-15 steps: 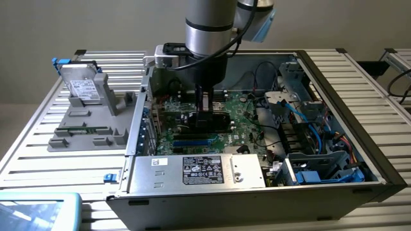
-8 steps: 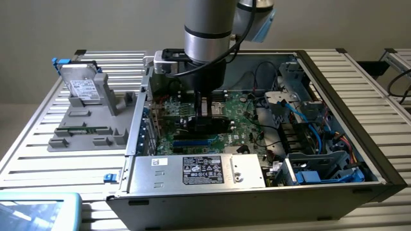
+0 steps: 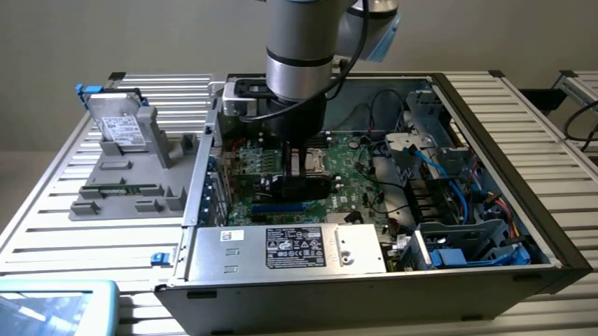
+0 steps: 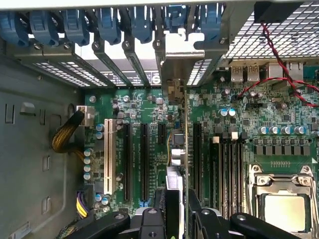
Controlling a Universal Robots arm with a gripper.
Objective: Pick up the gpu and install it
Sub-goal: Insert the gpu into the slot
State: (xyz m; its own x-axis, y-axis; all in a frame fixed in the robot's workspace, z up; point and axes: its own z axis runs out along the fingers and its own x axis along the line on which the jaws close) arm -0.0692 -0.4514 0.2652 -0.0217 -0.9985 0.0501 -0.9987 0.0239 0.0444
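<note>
One slatted surface (image 3: 84, 238) is carrying an open computer case (image 3: 523, 210), and the arm (image 3: 299, 49) is reaching down inside it. Over the green motherboard (image 4: 149, 102), the claw (image 4: 182, 206) is clamping the gpu (image 4: 185, 134) edge-on, its silver bracket (image 4: 180, 62) standing at the rear slot row.

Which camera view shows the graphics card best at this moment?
The wrist view. There the graphics card stands edge-on, held by the gripper, its silver bracket at the case's rear slots. In the exterior view the arm hides most of it: a dark shape over the motherboard.
</note>
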